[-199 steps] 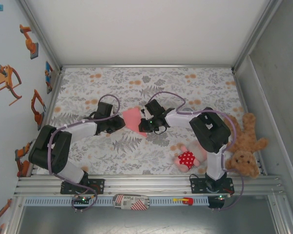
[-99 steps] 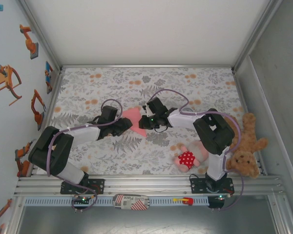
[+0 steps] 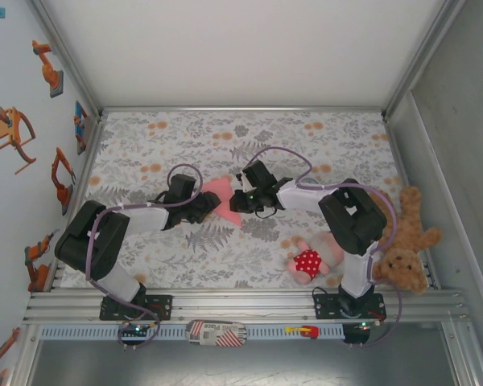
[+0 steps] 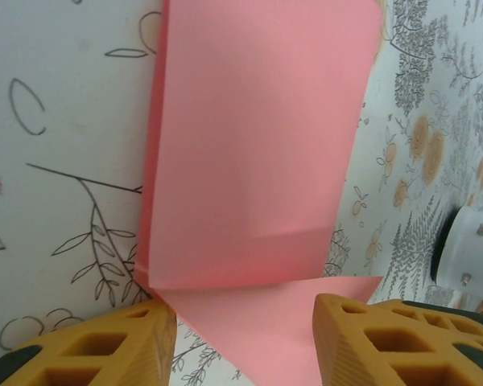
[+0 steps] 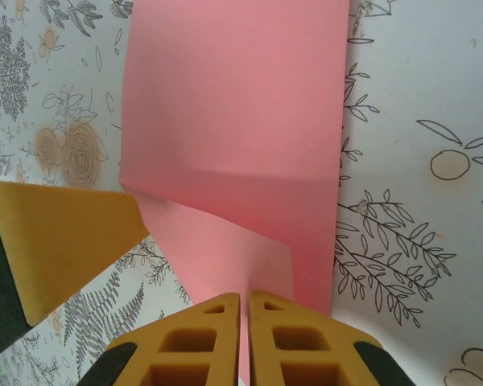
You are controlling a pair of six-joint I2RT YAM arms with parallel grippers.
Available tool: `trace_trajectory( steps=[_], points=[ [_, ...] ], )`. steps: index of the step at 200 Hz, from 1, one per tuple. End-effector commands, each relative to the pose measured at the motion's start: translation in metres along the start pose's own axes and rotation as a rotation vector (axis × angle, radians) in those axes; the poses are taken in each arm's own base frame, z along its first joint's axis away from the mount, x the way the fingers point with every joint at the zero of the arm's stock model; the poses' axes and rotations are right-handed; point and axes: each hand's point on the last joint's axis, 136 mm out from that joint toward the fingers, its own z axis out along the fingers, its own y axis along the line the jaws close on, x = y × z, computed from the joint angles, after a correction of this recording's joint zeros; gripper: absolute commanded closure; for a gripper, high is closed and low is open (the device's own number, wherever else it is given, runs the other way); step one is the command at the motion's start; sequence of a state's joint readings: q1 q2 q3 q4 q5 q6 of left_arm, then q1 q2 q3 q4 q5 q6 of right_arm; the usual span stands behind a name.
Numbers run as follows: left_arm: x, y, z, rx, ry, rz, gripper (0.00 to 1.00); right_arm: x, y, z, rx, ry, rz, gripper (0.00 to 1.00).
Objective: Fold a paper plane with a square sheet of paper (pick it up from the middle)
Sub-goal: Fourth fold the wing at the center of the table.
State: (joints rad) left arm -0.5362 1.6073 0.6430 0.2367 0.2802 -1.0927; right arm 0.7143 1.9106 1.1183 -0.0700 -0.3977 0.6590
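The square sheet of paper [image 3: 222, 195] is salmon pink and partly folded, with creases and an overlapping flap. It lies mid-table between both grippers. In the left wrist view the paper [image 4: 258, 161] spreads ahead, and a pointed corner reaches down between the orange fingers [image 4: 105, 350]. My left gripper [image 4: 243, 342] is open, its fingers standing either side of that corner without pinching it. My right gripper [image 5: 245, 322] is shut on the near edge of the paper [image 5: 233, 104], which runs up between the pressed fingers. From above, the left gripper [image 3: 208, 207] and right gripper [image 3: 240, 203] face each other across the sheet.
A pink plush doll in a red dotted dress [image 3: 310, 261] lies at the front right. A brown teddy bear [image 3: 404, 241] sits beside it against the right wall. The floral tablecloth [image 3: 225, 137] has free room behind the arms. A left-gripper finger [image 5: 56, 241] shows in the right wrist view.
The left gripper has opened and let go of the paper, having edged right toward the sheet. The right gripper keeps its hold, and the paper has shifted slightly.
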Motion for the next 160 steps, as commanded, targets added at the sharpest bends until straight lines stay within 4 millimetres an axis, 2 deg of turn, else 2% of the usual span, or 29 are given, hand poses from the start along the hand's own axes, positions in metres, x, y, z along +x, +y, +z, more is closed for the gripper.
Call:
trace_trajectory(
  steps=[1, 51, 85, 160],
  points=[
    [-0.004, -0.016, 0.001, 0.055, -0.003, -0.002, 0.54, 0.001, -0.011, 0.001, 0.028, -0.005, 0.019, 0.90],
    [-0.002, -0.029, 0.002, 0.136, 0.012, 0.013, 0.55, 0.003, -0.017, 0.004, 0.041, -0.001, 0.028, 0.90],
    [0.000, -0.039, 0.003, 0.193, 0.030, 0.040, 0.59, 0.002, -0.021, 0.007, 0.046, 0.002, 0.025, 0.91],
    [0.006, -0.025, 0.013, 0.156, 0.059, 0.067, 0.73, -0.006, -0.010, 0.011, -0.006, 0.000, -0.031, 0.92]
  ],
)
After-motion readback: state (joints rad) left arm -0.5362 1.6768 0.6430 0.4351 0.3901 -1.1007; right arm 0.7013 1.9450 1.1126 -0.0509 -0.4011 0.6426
